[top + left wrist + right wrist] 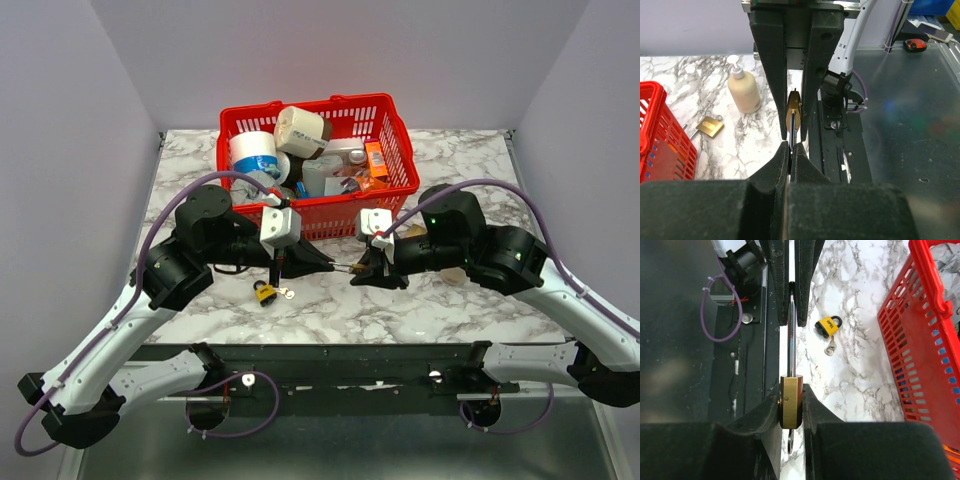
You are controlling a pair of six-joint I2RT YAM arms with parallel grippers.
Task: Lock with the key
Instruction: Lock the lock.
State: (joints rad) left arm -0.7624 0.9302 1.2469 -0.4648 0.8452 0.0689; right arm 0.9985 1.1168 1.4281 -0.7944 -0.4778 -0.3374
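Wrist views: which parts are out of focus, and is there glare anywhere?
Left wrist: the left gripper is a soft, dark blur at the bottom; the steel surface on the right shows hazy reflections. Right wrist: the brass padlock is fairly sharp, the right gripper around it blurred.

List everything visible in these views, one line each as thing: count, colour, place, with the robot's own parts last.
Table: 1, grey-veined white marble, under everything.
Basket: 1, red, back centre, full of mixed goods.
Bottle: 1, cream, pump top, upright on the table.
Held lock: 1, brass, in the right end effector.
Held lock's shackle: 1, silver, its end in the left end effector.
Loose lock: 1, brass, flat beside the bottle.
Yellow lock: 1, yellow, on the table near the front.
Loose key: 1, silver, beside the yellow lock.
Left arm, right arm: 2, black and white, purple cables.
End effectors: 2, black, both shut.
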